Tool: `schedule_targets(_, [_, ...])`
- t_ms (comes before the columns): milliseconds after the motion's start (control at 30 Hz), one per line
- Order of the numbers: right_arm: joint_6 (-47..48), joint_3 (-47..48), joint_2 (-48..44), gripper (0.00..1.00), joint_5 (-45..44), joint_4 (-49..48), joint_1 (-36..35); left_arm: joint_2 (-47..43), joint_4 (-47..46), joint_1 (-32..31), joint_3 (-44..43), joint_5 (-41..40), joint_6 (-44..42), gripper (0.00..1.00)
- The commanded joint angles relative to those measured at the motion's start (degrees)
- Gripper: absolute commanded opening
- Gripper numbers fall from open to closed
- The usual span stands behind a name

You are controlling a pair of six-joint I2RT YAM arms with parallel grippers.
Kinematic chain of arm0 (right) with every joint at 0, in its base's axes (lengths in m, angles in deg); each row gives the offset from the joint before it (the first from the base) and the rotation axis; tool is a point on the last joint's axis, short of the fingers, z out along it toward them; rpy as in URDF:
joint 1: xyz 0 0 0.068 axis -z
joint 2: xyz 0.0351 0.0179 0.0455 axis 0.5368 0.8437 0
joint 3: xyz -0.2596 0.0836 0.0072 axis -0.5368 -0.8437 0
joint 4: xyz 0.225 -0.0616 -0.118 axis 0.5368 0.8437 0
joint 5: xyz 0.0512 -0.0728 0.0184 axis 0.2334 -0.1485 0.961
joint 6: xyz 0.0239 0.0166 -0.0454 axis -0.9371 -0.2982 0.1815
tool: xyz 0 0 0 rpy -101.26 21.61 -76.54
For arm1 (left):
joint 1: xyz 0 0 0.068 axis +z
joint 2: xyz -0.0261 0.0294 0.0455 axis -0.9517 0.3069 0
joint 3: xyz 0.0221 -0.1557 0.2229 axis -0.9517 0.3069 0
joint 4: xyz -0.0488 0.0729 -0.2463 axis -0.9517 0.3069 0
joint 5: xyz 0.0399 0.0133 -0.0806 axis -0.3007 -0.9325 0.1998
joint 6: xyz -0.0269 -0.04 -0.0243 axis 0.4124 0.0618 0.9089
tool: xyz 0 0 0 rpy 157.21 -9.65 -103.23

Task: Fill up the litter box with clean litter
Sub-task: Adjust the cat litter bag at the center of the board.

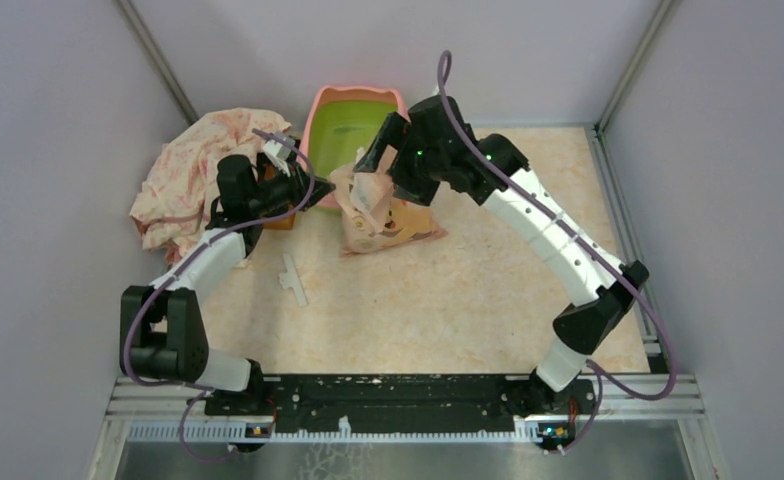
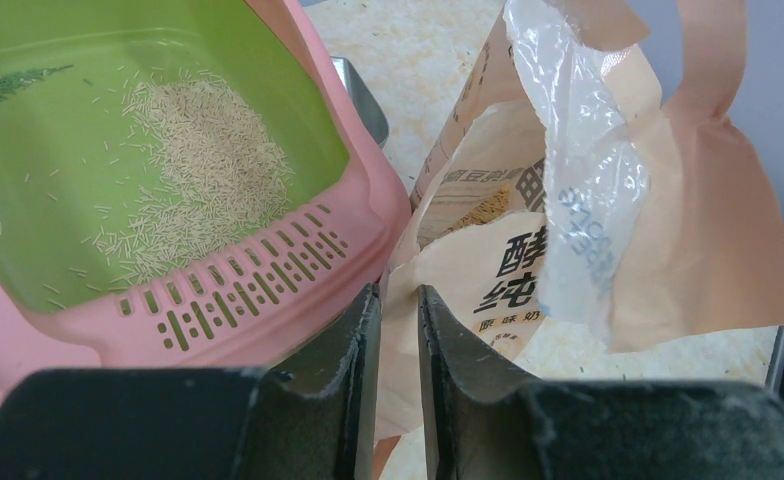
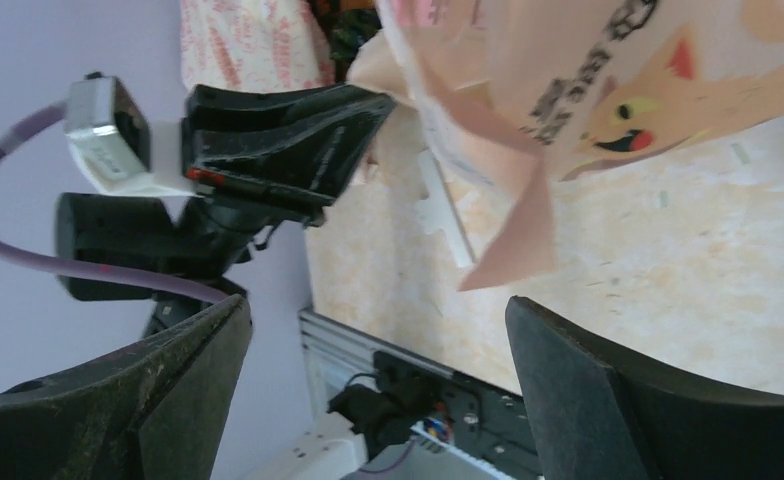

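The litter box (image 1: 360, 91) sits at the far edge of the counter (image 1: 448, 290), close to the back wall, pink rim outside and lime-green inside. A loose patch of clean litter (image 2: 208, 170) lies on its green floor, thin pale tan granules thickest in the middle and scattered thinly around it. Much of the green floor shows bare. Just in front of the box lies the peach-pink litter bag (image 1: 388, 220), printed with bold Chinese lettering and a cartoon cat. Its opened top is lifted beside the slotted corner of the pink rim, and a clear plastic film (image 2: 588, 180) hangs at the mouth. Whether bag and rim actually touch I cannot tell. The left gripper (image 2: 398, 310) is at the near left corner of the box, its jaws drawn nearly together on a fold of the bag's edge. The right gripper (image 3: 376, 310) hovers over the bag's raised top, its jaws spread wide with nothing between them. A crumpled floral cloth (image 1: 193, 170) is heaped in the far left corner of the counter. A small white plastic piece (image 1: 293, 278) lies on the counter nearer the arm bases, well apart from the bag.
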Motion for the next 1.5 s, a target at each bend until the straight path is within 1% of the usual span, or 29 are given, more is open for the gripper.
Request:
schedule_targets(0, [-12.1, 10.5, 3.3, 0.98, -2.5, -1.7, -3.1, 0.0, 0.1, 0.4, -2.0, 0.5, 0.0, 0.25])
schedule_targets(133, [-18.0, 28.6, 13.1, 0.98, -7.2, 11.8, -6.6, 0.5, 0.2, 0.4, -2.3, 0.6, -0.1, 0.25])
schedule_targets(200, [-21.0, 34.2, 17.4, 0.98, -7.4, 15.9, -7.0, 0.5, -0.2, 0.4, -2.2, 0.7, 0.3, 0.26])
schedule_targets(233, [-22.2, 35.3, 19.0, 0.99, -7.3, 16.6, -7.1, 0.5, -0.4, 0.4, -2.2, 0.9, 0.5, 0.26])
schedule_targets(400, [-27.3, 35.0, 24.7, 0.98, -7.0, 15.5, -6.9, 0.0, -0.3, 0.4, -1.8, 0.9, 0.7, 0.26])
schedule_targets(567, [-29.4, 39.6, 30.0, 0.98, -7.7, 19.3, -6.4, -0.6, 0.3, 0.4, -1.8, 0.7, 0.3, 0.26])
schedule_targets(700, [-29.2, 39.3, 29.8, 0.98, -10.7, 21.3, -4.9, -0.3, -0.2, 0.4, -1.9, 1.1, 0.6, 0.26])
schedule_targets(833, [-28.4, 39.2, 29.3, 0.98, -11.8, 23.9, -1.8, 0.2, -0.5, 0.4, -1.8, 1.5, 0.9, 0.26])
schedule_targets(1067, [-27.3, 39.0, 28.8, 0.98, -15.6, 25.5, 1.3, 1.0, -1.0, 0.4, -2.1, 2.0, 1.3, 0.26])
schedule_targets(1467, [-25.9, 38.8, 31.6, 0.98, -15.5, 23.8, 3.5, 0.5, -1.1, 0.4, -1.5, 2.4, 1.5, 0.26])
